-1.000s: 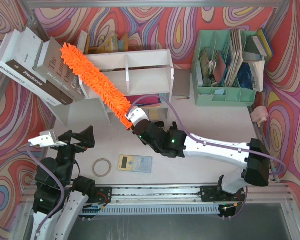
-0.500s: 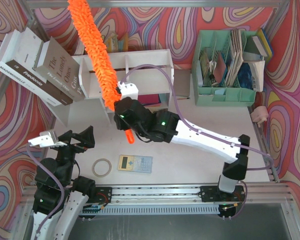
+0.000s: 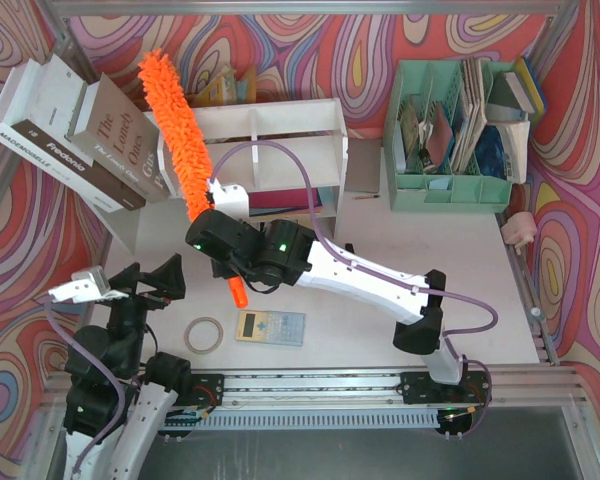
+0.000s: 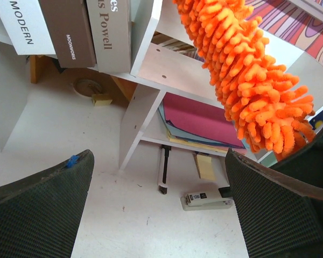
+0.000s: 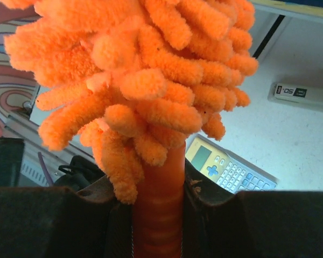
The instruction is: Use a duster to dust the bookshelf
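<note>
Gripping the duster [image 3: 177, 135] with the right jaws, clenched on the orange handle [image 5: 157, 215] just under the fluffy head. The handle's butt is sticking out behind the wrist, above the calculator [image 3: 270, 327]. Left jaws are hanging wide apart, holding nothing, high above the near left of the worktop [image 3: 430, 230]. Head is lying slantwise across the left end of the bookshelf [image 3: 280, 120], tip reaching up beside the leaning books [image 3: 95, 140]. I'm judging it light. The head is looking soft and squashy, likely bending round dividers rather than shoving anything. The handle is looking slim, stiff and smooth, so I'm expecting it to twist or slide in the pinch if the head drags. I'm rating the handle close to the head as the place to hold, not the fibres.
</note>
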Tool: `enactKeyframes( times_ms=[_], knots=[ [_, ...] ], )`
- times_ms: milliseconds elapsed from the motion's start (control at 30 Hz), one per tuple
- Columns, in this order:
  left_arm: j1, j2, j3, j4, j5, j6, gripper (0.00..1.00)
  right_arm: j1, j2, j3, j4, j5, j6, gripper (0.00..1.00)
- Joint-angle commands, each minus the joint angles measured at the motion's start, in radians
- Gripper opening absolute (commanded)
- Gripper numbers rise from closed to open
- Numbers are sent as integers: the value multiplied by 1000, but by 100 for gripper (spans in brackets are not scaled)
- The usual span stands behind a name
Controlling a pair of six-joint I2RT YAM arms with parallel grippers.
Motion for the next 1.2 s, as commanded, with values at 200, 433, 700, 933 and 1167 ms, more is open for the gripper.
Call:
enactKeyframes(
  times_ms=[200, 433, 700, 933, 1167],
  knots=[
    [6, -44, 4, -25, -53, -8, 98, 1, 64, 50, -34, -44, -12, 0],
    [7, -45, -4, -14, -48, -10, 98, 9, 57, 38, -51, -25, -30, 0],
    [7, -40, -6, -13, -42, -12, 98, -44, -110, -168, -79, 105, 66, 0],
    [7, -37, -6, -11, -40, -13, 98, -54, -165, -241, -52, 107, 65, 0],
    [7, -37, -7, -13, -42, -13, 98, -9, -41, -75, -8, 4, -48, 0]
  ],
)
